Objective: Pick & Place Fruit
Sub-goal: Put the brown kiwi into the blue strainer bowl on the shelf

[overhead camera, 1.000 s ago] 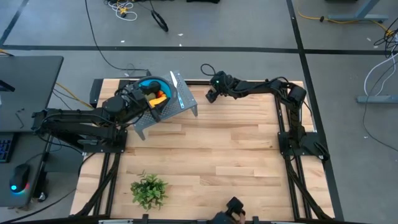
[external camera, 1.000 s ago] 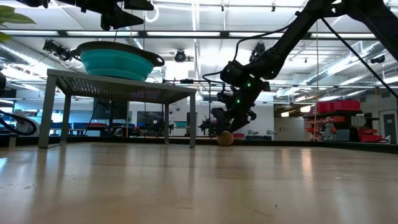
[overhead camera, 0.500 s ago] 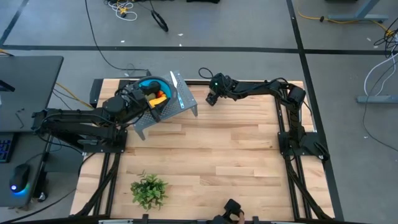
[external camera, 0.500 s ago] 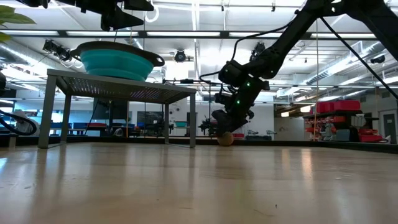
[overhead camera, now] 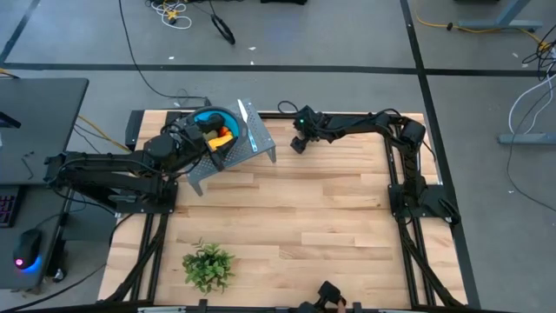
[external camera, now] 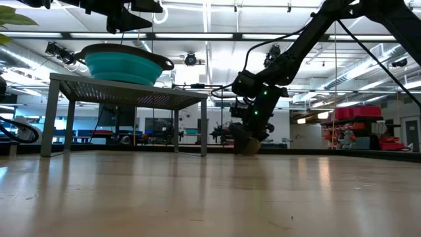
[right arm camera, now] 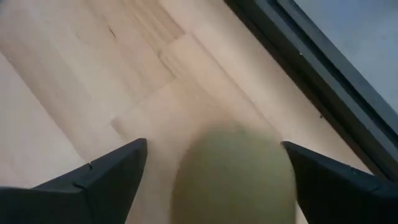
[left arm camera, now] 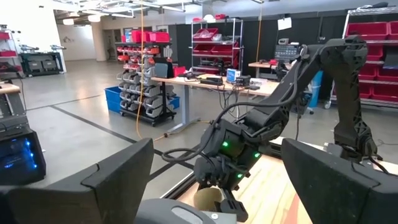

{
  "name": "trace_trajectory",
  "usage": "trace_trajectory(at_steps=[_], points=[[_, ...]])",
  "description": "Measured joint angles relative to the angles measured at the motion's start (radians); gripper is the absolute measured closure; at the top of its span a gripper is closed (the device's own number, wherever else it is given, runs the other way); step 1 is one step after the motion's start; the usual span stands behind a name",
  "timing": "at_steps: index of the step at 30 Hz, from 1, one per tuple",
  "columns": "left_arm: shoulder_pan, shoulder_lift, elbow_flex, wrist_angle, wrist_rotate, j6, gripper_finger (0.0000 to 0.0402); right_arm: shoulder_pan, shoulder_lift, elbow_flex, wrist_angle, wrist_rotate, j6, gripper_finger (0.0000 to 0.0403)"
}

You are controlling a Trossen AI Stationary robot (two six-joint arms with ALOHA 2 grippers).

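Fruit pieces lie in two places on the wide light wooden table (overhead camera: 287, 217). Some of them rest in the round teal-blue bowl (overhead camera: 211, 122), and one olive-brown oval fruit (right arm camera: 233, 177) lies alone on the boards near the far edge of the table.

On the far left part of the table stands the small grey perforated metal stand (overhead camera: 228, 155), and the bowl sits on top of it. In the high view an orange fruit piece (overhead camera: 221, 136) and a yellow-orange piece (overhead camera: 211, 124) show inside the bowl; the rest of its content is hidden by the arm. The left gripper (overhead camera: 206, 139) hangs over the bowl. Its two dark fingers stand wide apart and nothing is between them.

The bushy green plant sprig (overhead camera: 208, 266) lies near the front left corner, well apart from both arms.

The right gripper (external camera: 249, 141) is low at the far edge of the table, just beside the black border rail (right arm camera: 323, 93). Its fingers (right arm camera: 112, 174) are spread as wide as they go, one on each side of the olive-brown fruit. In the right wrist view the fruit sits between them with a gap to the left finger only, so the pincer has no hold on it.
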Motion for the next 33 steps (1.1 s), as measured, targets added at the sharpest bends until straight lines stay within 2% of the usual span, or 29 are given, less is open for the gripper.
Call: trace_trajectory(at_steps=[5, 10, 22, 27, 33], points=[[0.000, 0.000, 0.000, -0.001, -0.001, 0.001, 0.0041, 0.004, -0.006, 0.003, -0.067, 0.026, 0.013, 0.0030], [0.000, 0.000, 0.000, -0.001, -0.001, -0.003, 0.0041, 0.011, -0.006, 0.003, -0.061, 0.026, 0.022, 0.0037], [0.000, 0.000, 0.000, -0.003, -0.001, -0.001, 0.0041, 0.028, -0.050, -0.001, -0.151, 0.032, 0.026, 0.0083], [0.000, 0.000, 0.000, -0.002, 0.000, -0.005, 0.0041, 0.029, -0.058, -0.001, -0.172, 0.033, 0.024, 0.0112], [0.000, 0.000, 0.000, -0.002, 0.026, 0.000, 0.0041, 0.030, -0.058, -0.001, -0.165, 0.035, 0.007, 0.0165]])
